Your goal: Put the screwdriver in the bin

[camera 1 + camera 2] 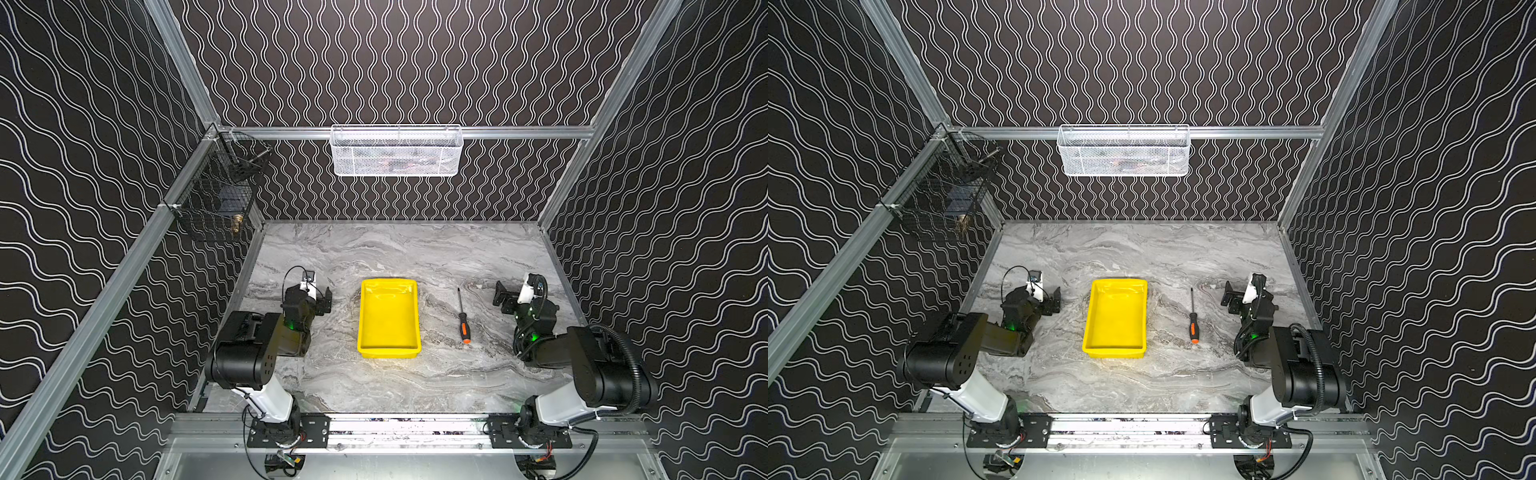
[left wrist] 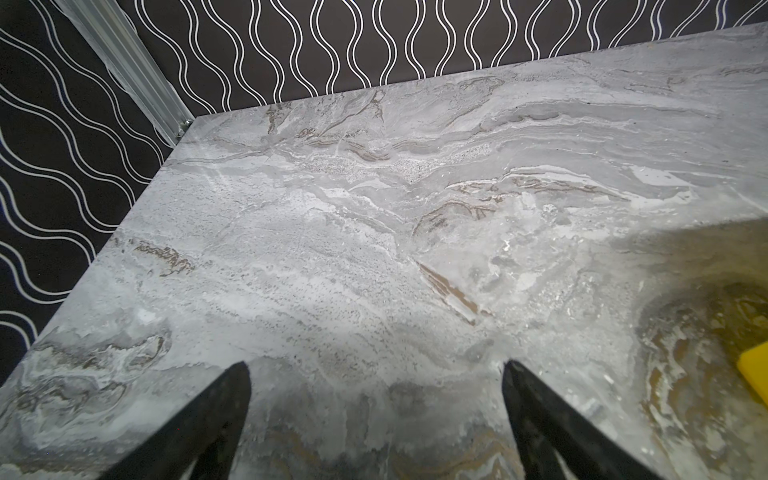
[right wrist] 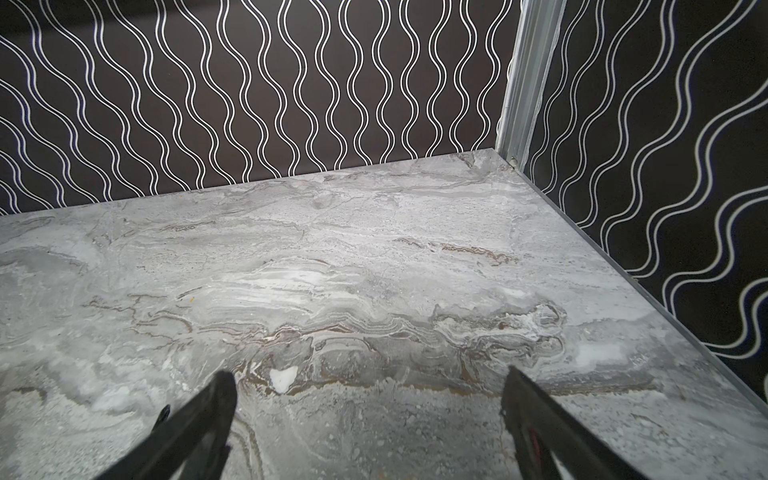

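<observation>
lying right of bin [image 1: 388, 353], screwdriver [image 1: 462, 316] runs front-to-back, tip far, orange cap near; left gripper [image 2: 374, 368] & right gripper [image 3: 368, 376] spread, prob. empty.

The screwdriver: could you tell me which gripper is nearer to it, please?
Right. The right gripper stands just right of the screwdriver; the left gripper is beyond the bin, farther left.

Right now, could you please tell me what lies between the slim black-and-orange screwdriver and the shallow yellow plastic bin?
Nothing but bare grey marble tabletop: the screwdriver lies apart from the yellow bin, as both top views show.
</observation>
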`<state>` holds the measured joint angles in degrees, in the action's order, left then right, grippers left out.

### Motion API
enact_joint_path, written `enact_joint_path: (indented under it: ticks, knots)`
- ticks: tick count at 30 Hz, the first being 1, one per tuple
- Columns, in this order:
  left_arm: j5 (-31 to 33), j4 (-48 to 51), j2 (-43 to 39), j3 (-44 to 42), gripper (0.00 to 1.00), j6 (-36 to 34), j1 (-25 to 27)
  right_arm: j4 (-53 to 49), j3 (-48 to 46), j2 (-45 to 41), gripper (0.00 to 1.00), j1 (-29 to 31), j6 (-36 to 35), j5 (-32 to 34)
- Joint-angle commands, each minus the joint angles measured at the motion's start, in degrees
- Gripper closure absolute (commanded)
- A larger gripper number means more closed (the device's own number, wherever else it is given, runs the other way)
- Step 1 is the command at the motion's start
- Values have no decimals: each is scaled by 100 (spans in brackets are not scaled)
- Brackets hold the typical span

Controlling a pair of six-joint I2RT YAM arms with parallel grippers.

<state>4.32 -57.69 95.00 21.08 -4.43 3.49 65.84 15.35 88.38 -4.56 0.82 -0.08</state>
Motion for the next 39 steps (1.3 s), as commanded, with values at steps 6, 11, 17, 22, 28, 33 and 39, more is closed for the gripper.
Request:
enact_joint_path:
  ticks: [6,11,17,22,28,33,39]
  knots:
    - [-15,-70,1,38,1,55,-15,98,11,-1,0,-1,10,-46]
    - [-7,-55,1,52,1,55,-15,97,20,-9,1,7,-16,-26]
    - [3,-84,-16,19,1,47,-6,135,-6,-29,0,7,24,87]
    - [337,475,-448,138,1,158,20,-254,129,-215,0,8,63,160]
    - [1452,2219,-1522,661,1,466,328,-2882,1099,-1249,0,9,544,385]
    - [1671,4468,-2511,1853,1,1539,464,-4556,2097,-1800,1,7,1219,213]
    - [1370,6880,-2615,3632,1,2632,477,-6680,3548,-1871,0,25,1505,-204]
